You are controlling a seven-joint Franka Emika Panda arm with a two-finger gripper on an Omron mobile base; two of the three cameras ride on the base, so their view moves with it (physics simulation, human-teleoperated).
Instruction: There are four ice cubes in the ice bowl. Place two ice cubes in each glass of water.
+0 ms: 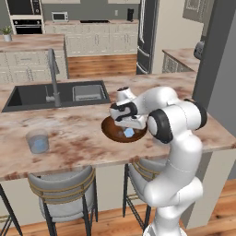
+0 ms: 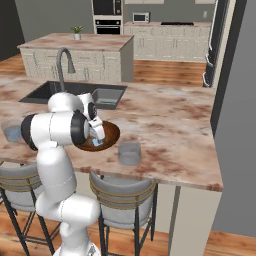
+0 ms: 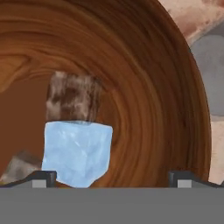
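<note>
The dark wooden ice bowl (image 1: 110, 131) sits on the counter in front of me, and my gripper (image 1: 127, 127) reaches down into it. A pale-blue ice cube (image 3: 78, 153) lies on the bowl's floor (image 3: 144, 87) between my fingertips (image 3: 41, 178), close to the left one and well apart from the right. The jaws stand wide open and hold nothing. Just beyond it is a see-through, brownish cube (image 3: 72, 100). The same blue ice cube (image 1: 129, 132) shows under the hand. One glass of water (image 1: 38, 141) stands far left on the counter. The other glass of water (image 2: 129, 153) stands right beside the bowl (image 2: 111, 134).
A dark sink (image 1: 55, 94) with a tall faucet (image 1: 53, 76) lies behind the bowl. Two stools (image 1: 64, 189) stand under the counter's near edge. My own elbow (image 1: 161, 124) bulks over the bowl's right side.
</note>
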